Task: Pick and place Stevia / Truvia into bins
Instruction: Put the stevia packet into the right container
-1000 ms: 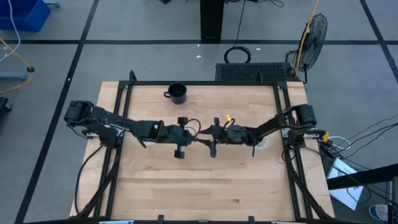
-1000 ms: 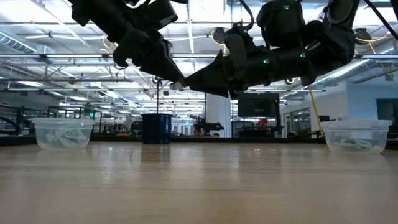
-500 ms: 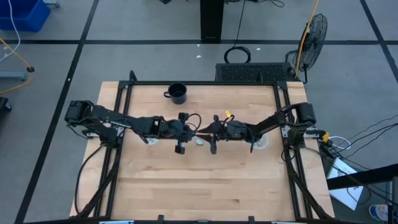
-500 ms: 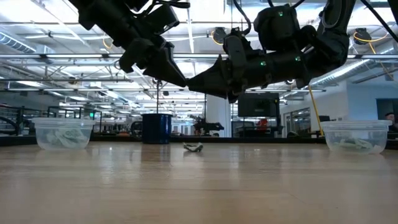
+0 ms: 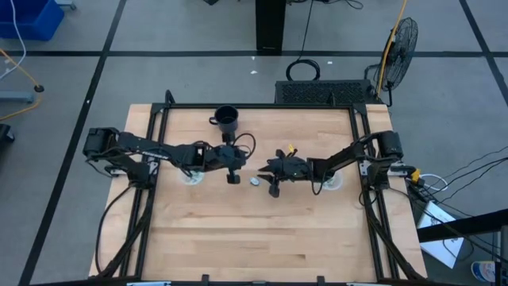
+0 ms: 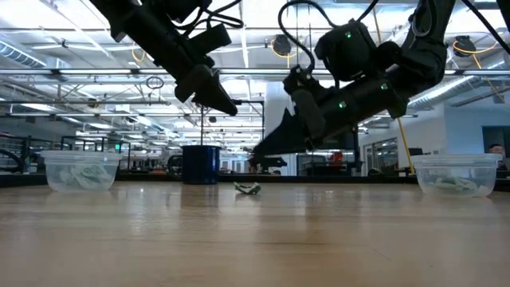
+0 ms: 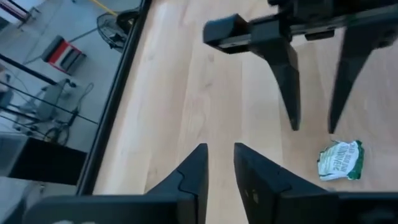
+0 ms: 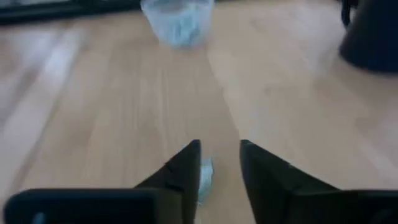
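One Stevia packet lies crumpled, white with green print, at the middle of the high view on the table, between both grippers. Left gripper and right gripper each hover slightly parted, holding nothing. Two bins sit at either edge of the low view, contents blurred behind translucent walls.

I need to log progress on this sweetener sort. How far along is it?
Both bins, the left bin and the right bin, already hold packets. One loose packet lies mid-table. The left gripper and right gripper hover open above it, holding nothing. That packet is all that looks left.
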